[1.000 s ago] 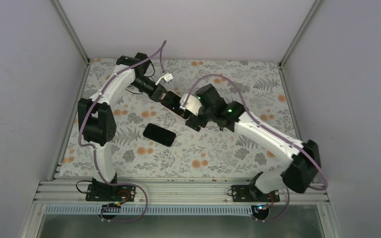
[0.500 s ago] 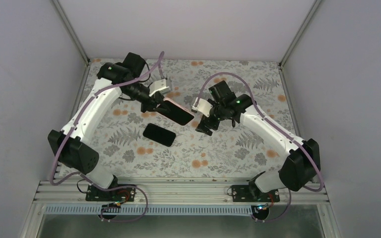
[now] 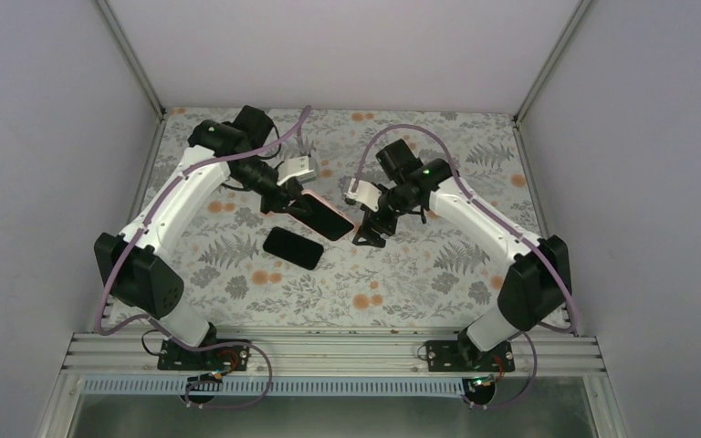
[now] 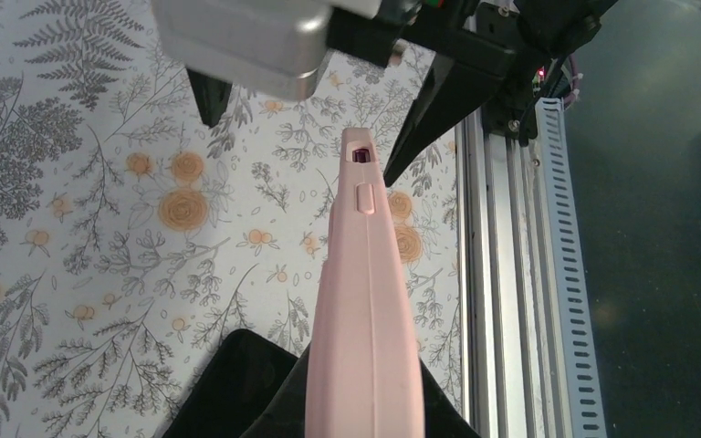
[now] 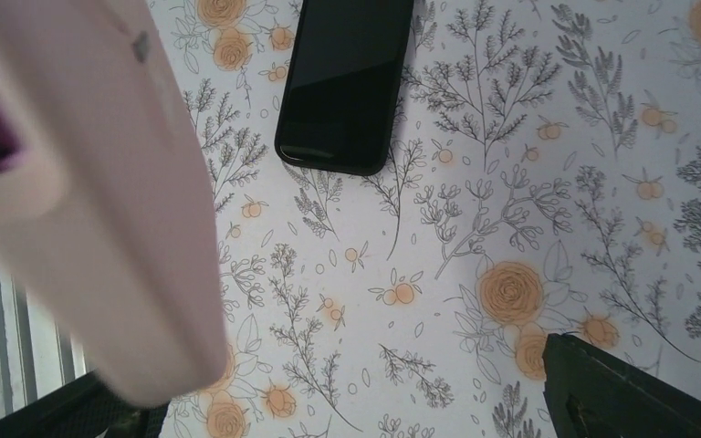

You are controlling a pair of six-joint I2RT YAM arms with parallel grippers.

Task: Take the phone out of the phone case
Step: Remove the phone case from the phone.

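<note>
While aloft, left claw (image 3: 290, 197) around case (image 3: 327, 217)

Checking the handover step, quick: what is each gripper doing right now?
Left gripper: shut on the pink phone case.
Right gripper: open, holding nothing.

Left end effector (image 3: 287, 195) grips the pink case (image 3: 324, 216) near the black phone (image 3: 293, 247).
</note>
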